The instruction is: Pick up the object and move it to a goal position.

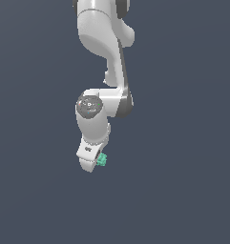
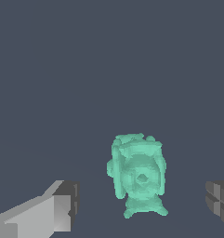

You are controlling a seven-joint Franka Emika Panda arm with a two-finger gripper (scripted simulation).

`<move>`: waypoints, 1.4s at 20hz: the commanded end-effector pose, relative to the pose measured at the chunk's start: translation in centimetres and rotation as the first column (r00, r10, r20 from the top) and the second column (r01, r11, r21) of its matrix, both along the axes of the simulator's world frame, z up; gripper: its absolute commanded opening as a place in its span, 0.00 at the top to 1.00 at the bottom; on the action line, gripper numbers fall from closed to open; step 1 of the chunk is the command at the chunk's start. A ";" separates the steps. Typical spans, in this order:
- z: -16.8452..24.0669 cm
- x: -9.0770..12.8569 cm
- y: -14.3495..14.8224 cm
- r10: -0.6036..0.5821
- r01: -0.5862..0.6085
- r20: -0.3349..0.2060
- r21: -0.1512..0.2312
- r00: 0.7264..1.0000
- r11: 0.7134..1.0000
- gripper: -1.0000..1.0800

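While spread wide around the object, gripper not yet gripping: teal lump between the fingers, touching neither, nearer one. Risk on closing: uneven contact, bumpy facets slipping or twisting free.

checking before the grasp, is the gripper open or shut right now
Open. In the wrist view the two fingers stand far apart with the teal object between them, touching neither. The gripper has not closed on it.
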State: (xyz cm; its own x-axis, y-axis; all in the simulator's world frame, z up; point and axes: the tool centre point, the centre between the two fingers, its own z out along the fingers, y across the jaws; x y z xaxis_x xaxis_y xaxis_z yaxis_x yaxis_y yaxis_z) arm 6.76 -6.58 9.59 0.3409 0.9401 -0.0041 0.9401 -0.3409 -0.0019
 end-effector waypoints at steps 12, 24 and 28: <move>-0.4 0.4 -0.7 0.080 -0.080 0.003 0.003 0.997 0.997 0.04; -5.2 0.3 -0.7 0.084 -0.084 0.003 0.003 0.996 0.996 0.04; -5.4 0.4 -0.7 0.084 -0.084 0.003 0.003 0.996 0.996 0.04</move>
